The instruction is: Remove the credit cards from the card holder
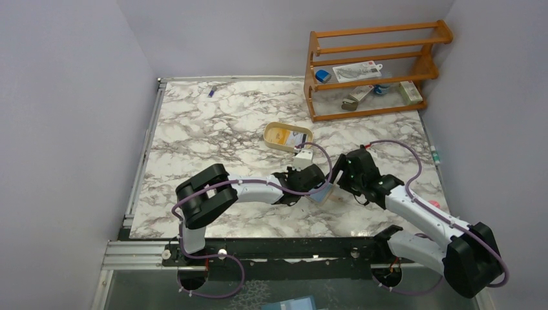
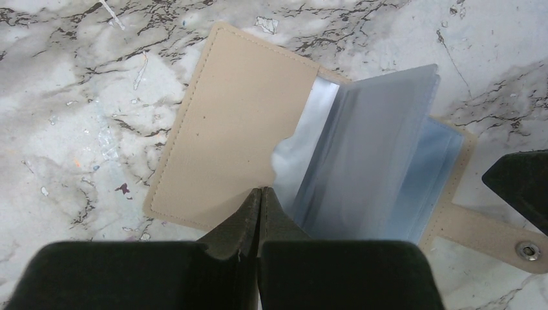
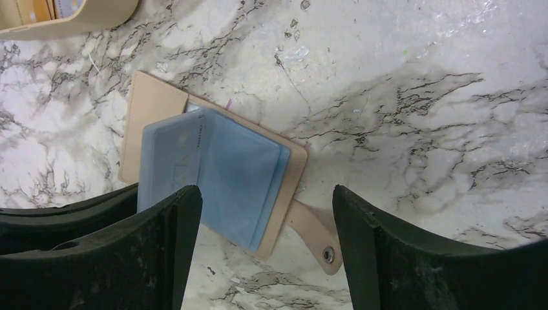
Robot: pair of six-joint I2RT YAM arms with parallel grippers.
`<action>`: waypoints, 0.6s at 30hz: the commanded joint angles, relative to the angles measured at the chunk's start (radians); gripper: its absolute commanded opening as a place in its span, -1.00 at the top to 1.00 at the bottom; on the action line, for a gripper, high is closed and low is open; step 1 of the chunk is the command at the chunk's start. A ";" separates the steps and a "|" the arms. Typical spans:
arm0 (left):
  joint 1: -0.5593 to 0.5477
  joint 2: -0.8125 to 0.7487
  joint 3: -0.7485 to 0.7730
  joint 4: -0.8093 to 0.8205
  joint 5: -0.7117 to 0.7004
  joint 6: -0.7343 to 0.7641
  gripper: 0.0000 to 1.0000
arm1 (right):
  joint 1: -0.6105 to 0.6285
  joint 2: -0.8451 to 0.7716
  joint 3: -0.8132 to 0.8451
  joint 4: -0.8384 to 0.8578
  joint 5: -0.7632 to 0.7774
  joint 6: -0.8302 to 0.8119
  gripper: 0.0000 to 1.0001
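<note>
The beige card holder (image 1: 321, 192) lies open on the marble, its pale blue clear sleeves (image 3: 226, 168) fanned up from the spine. A pale card seems to show through the top sleeve. My left gripper (image 2: 260, 190) is shut, its tips touching the near edge of the beige inner flap (image 2: 226, 129) with nothing between them. The right gripper (image 3: 265, 194) hovers open over the holder's near corner, and the snap tab (image 3: 316, 236) lies between its fingers. An orange card (image 3: 32, 10) and a bluish one lie in the tan tray (image 3: 97, 16).
The oval tan tray (image 1: 267, 135) sits just beyond the holder. A wooden rack (image 1: 375, 71) with small items stands at the back right. A small blue object (image 1: 211, 91) lies at the far left edge. One right finger (image 2: 520, 184) shows in the left wrist view.
</note>
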 commanded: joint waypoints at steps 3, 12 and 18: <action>0.012 0.164 -0.087 -0.081 0.142 -0.008 1.00 | 0.003 -0.052 0.020 0.005 0.019 -0.021 -0.57; 0.062 0.146 -0.171 0.072 0.300 -0.024 1.00 | 0.003 0.054 0.044 0.091 -0.115 -0.094 -0.54; 0.100 0.122 -0.229 0.171 0.416 -0.076 1.00 | 0.003 0.108 0.038 0.123 -0.152 -0.094 -0.54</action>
